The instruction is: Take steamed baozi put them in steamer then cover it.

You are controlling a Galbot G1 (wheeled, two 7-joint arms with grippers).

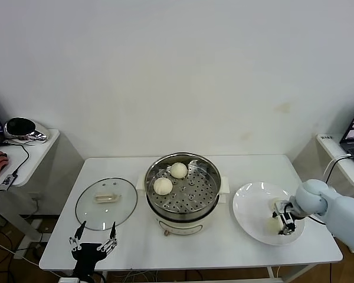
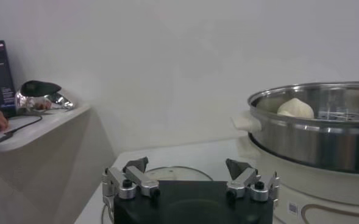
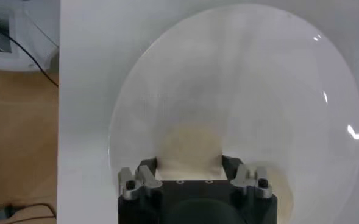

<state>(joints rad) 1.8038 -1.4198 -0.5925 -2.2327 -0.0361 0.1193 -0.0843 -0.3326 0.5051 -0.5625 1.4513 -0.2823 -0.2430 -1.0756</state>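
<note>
The right gripper (image 1: 283, 223) is down over the white plate (image 1: 251, 206), and between its jaws sits a steamed baozi (image 3: 188, 146); in the right wrist view the two fingers (image 3: 144, 173) stand at either side of the bun, closing on it. Beside that gripper, a little nearer the plate's centre, another pale bun (image 1: 272, 224) shows partly behind the fingers. The steamer (image 1: 183, 188) stands at mid-table, well clear of the right jaws on the side toward the robot's left, and two more baozi (image 1: 163, 186) rest on its perforated tray, one (image 1: 178, 170) farther back than the other. The glass cover (image 1: 106, 202) lies flat on the table beyond the left gripper (image 1: 94, 243), which hangs well above the table's near edge with its jaws wide apart and nothing between them; from the left wrist view the cover's rim (image 2: 179, 171) lies just ahead of those fingers, and the steamer's steel wall (image 2: 313, 137) rises off to one side.
</note>
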